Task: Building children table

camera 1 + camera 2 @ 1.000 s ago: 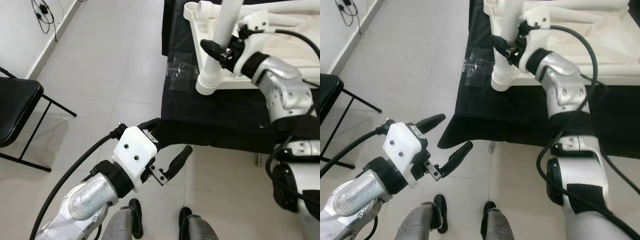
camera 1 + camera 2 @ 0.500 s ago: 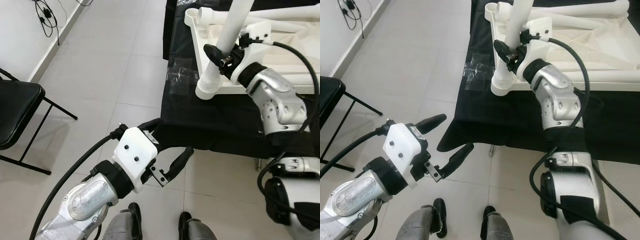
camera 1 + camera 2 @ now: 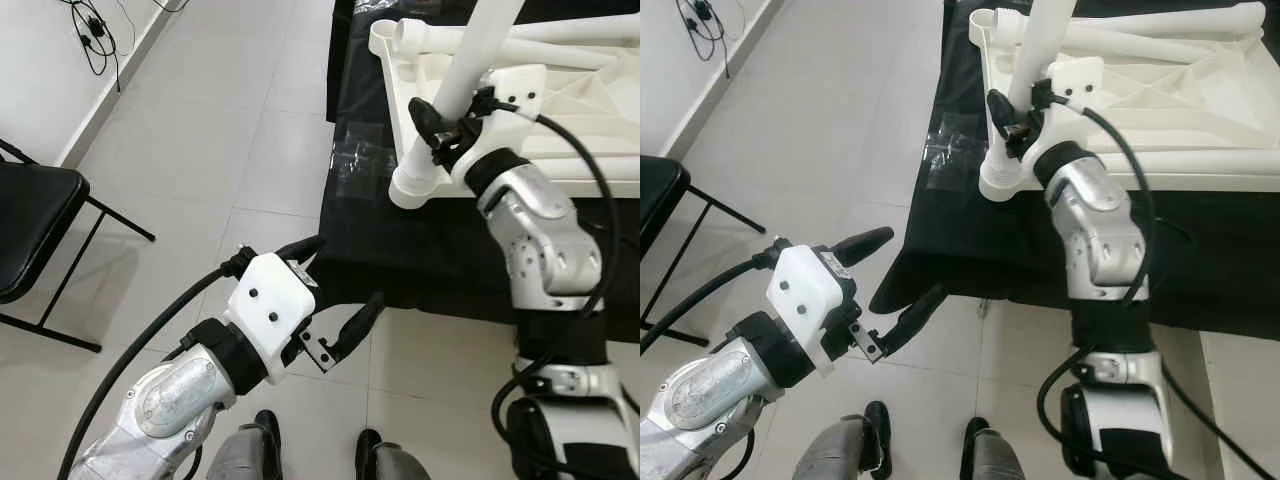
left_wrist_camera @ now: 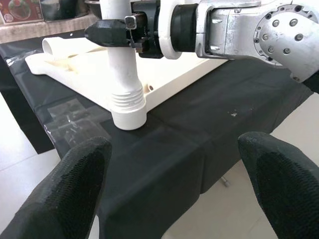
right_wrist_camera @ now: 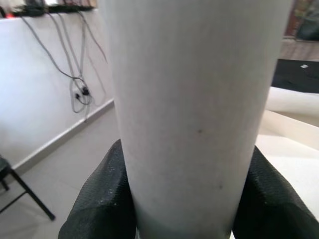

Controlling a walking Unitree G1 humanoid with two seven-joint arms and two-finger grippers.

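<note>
Up close, the right gripper point(image 3: 437, 125) is clamping a smooth white table leg point(image 5: 199, 114) between textured black pads point(image 5: 102, 199). Seen from the left wrist, the leg's ribbed end point(image 4: 128, 103) is resting in the corner socket of the white tabletop point(image 3: 1160, 90). Meanwhile the left gripper point(image 3: 335, 292) is hanging spread and empty.

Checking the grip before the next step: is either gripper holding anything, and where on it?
The right gripper clamps the white table leg above its threaded end; the left gripper holds nothing.
</note>
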